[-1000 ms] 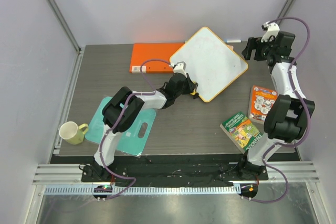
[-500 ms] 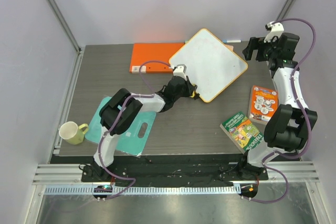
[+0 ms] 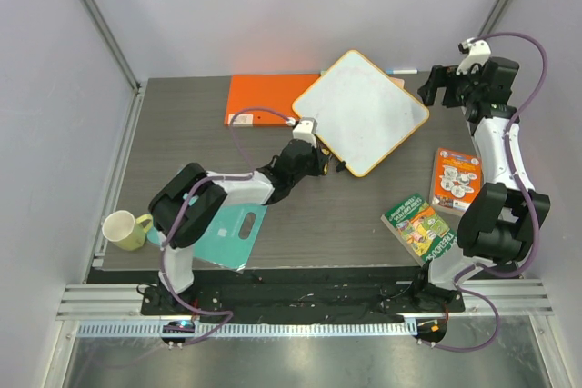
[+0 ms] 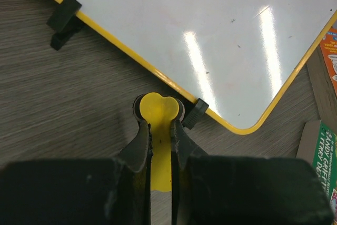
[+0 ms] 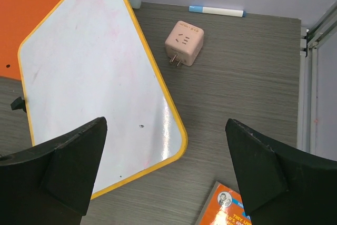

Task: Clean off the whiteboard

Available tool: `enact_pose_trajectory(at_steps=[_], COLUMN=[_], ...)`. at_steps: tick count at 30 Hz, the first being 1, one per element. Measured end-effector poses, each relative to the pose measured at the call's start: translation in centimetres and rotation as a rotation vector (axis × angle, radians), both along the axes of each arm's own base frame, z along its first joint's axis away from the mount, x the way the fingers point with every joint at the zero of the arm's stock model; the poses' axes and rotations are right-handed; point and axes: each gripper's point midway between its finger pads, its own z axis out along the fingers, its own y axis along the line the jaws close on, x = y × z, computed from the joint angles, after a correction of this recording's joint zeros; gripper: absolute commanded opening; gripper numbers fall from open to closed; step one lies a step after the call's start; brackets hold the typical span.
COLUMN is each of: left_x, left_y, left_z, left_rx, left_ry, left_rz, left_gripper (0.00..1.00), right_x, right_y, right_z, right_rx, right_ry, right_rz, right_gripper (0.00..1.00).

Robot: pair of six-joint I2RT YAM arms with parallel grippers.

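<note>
The whiteboard (image 3: 364, 111) lies turned like a diamond at the table's back middle. It has a yellow rim, and its white face shows only faint specks and pink smudges. It also shows in the left wrist view (image 4: 200, 35) and the right wrist view (image 5: 89, 88). My left gripper (image 3: 329, 165) is shut on a yellow eraser (image 4: 159, 109), which sits at the board's near-left rim beside a black foot (image 4: 195, 114). My right gripper (image 3: 436, 88) is open and empty, above the table just right of the board's right corner.
An orange folder (image 3: 264, 97) lies partly under the board's left side. A pink plug adapter (image 5: 184, 42) and a marker (image 5: 216, 10) are behind the board. Two books (image 3: 418, 227) (image 3: 455, 179) lie at the right. A teal cutting board (image 3: 227, 229) and a yellow mug (image 3: 125, 229) are at the left.
My left arm has drawn back and its elbow has swung left, pulling the eraser slightly away from the board's near-left rim. My right arm rose a little.
</note>
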Motion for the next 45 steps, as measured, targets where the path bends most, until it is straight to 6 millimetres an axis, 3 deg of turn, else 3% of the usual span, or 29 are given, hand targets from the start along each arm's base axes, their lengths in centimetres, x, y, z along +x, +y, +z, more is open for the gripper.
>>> enact_pose_trajectory(at_steps=[5,7,8,9,12,13,17,21,24,28,31,36,40,42,45], left_x=[-1.7,-2.5,-3.0,-3.3,-4.4,-4.8,-6.5,-6.9,-6.9,-6.6,-6.4,-5.5,-5.8,-5.8,-5.4], left_y=[3.6,5.1,6.0,6.6,8.6,9.2,11.9,13.1,13.6,13.7,13.4,13.1,12.7,13.1,12.7], left_z=[1.2,0.9,0.5,0.1,-1.9,-2.8,-5.7,-5.5,-3.2,1.8,3.6,2.4,0.4,-0.1,0.6], left_rx=[0.028,0.053,0.077,0.097,0.183,0.211,0.330,0.371,0.358,0.291,0.244,0.285,0.199,0.185,0.147], left_ry=[-0.021,-0.007,0.010,0.024,0.086,0.109,0.188,0.195,0.154,0.059,0.041,0.098,0.169,0.194,0.193], left_rz=[0.059,0.085,0.102,0.112,0.142,0.152,0.185,0.204,0.213,0.205,0.176,0.171,0.102,0.103,0.103], left_gripper=[0.00,0.09,0.18,0.47,0.93,1.00,1.00,1.00,1.00,1.00,1.00,1.00,1.00,1.00,1.00], right_x=[-0.9,-1.7,-2.3,-2.6,-4.2,-4.9,-7.6,-9.8,-11.2,-12.5,-12.7,-13.3,-13.7,-14.2,-15.2], right_y=[0.8,1.2,1.5,1.7,2.4,2.6,3.7,4.4,4.7,5.2,5.3,5.6,6.5,7.6,10.4], right_z=[-0.7,-1.3,-1.6,-1.8,-2.0,-2.0,-0.7,1.2,2.0,1.9,1.3,0.5,0.5,0.6,0.0], right_rx=[0.019,0.030,0.037,0.041,0.050,0.050,0.050,0.037,0.028,0.034,0.044,0.065,0.088,0.105,0.103], right_ry=[0.021,0.043,0.059,0.068,0.095,0.101,0.107,0.083,0.071,0.087,0.112,0.149,0.153,0.153,0.171], right_rz=[0.028,0.038,0.047,0.053,0.073,0.080,0.102,0.113,0.117,0.120,0.121,0.128,0.179,0.246,0.372], right_gripper=[1.00,1.00,1.00,1.00,1.00,1.00,1.00,1.00,1.00,1.00,1.00,1.00,1.00,1.00,0.95])
